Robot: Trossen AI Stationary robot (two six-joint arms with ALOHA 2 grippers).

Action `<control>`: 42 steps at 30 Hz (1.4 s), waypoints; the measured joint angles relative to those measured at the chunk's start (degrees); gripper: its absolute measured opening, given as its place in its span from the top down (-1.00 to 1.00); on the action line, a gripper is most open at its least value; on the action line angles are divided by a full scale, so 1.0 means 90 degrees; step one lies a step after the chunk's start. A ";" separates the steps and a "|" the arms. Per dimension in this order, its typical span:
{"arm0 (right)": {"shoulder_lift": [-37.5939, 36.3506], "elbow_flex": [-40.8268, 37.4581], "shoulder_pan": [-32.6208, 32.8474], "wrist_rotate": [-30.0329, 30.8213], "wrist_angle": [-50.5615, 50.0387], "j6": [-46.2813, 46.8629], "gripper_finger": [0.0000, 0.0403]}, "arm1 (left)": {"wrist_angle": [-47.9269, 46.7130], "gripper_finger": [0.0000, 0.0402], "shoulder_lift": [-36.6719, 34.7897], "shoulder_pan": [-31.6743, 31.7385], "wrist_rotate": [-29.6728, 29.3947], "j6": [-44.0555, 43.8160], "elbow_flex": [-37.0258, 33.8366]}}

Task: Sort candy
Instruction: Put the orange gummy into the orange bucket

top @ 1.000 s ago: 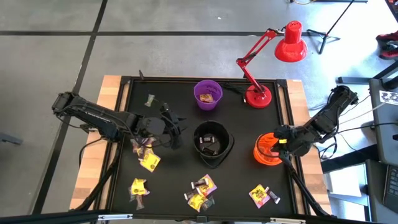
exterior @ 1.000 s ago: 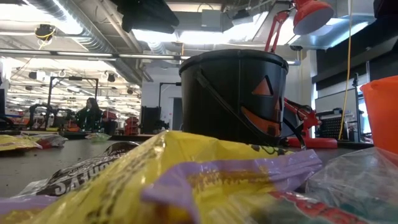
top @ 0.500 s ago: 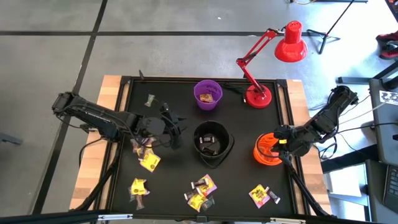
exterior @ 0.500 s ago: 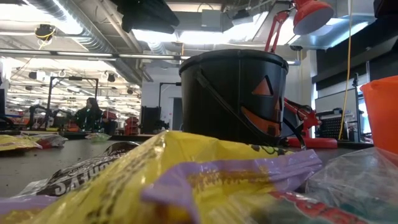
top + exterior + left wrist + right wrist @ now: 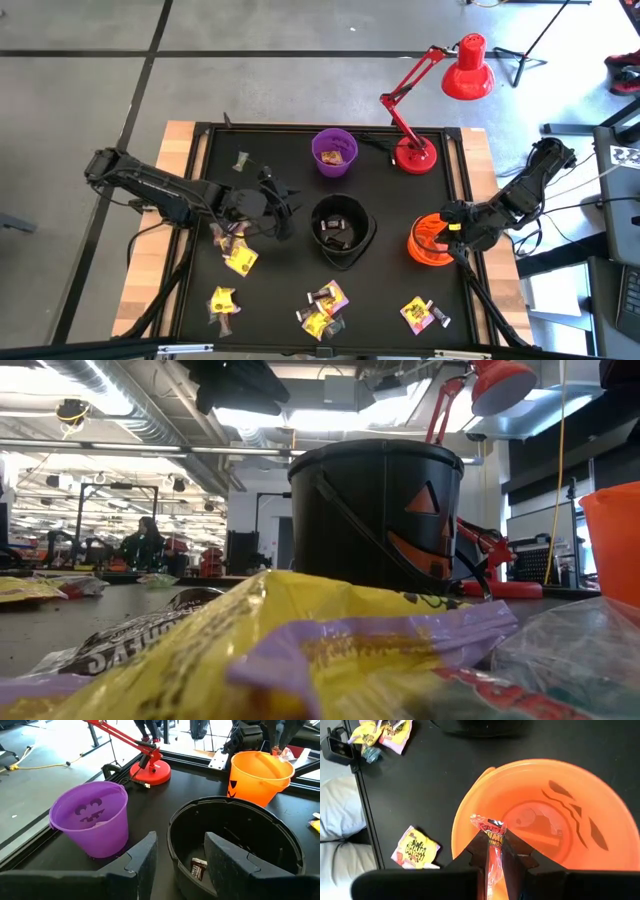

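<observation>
My right gripper [image 5: 492, 847] hangs over the orange bowl [image 5: 555, 795] at the table's right and is shut on a reddish candy [image 5: 489, 826]. My left gripper [image 5: 180, 845] stands open just left of the black bowl [image 5: 340, 230], above its rim, with nothing between the fingers. Dark candy [image 5: 198, 867] lies on the black bowl's bottom. The purple bowl [image 5: 334, 152] stands behind it with candy inside. Yellow and dark candy [image 5: 240, 258] lies loose on the black mat. My right gripper pinches the reddish candy's wrapper [image 5: 491, 836] between its two fingers. The fingers slant down toward the bowl. The wrapper's free end sticks out past the fingertips, clear of everything, over the orange bowl's inside.
More loose candy lies near the front edge [image 5: 222, 300], [image 5: 325, 305], [image 5: 418, 313], and one piece at the far left [image 5: 241, 160]. A red desk lamp [image 5: 415, 152] stands at the back right. In the low view a yellow wrapper [image 5: 300, 650] fills the foreground.
</observation>
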 joint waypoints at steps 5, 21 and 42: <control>0.0000 0.0000 0.0000 -0.0320 -0.0020 -0.0002 0.84 | -0.0008 0.24 0.0036 0.0002 -0.0003 -0.0122 -0.0118; 0.0000 0.0000 0.0000 -0.0445 0.0559 -0.1657 0.84 | -0.0031 0.24 0.0043 0.0038 -0.0332 0.0018 -0.0131; 0.0000 0.0000 0.0000 -0.0443 0.0615 -0.1843 0.84 | -0.0291 0.24 0.0039 0.0559 -0.0085 0.0032 -0.0138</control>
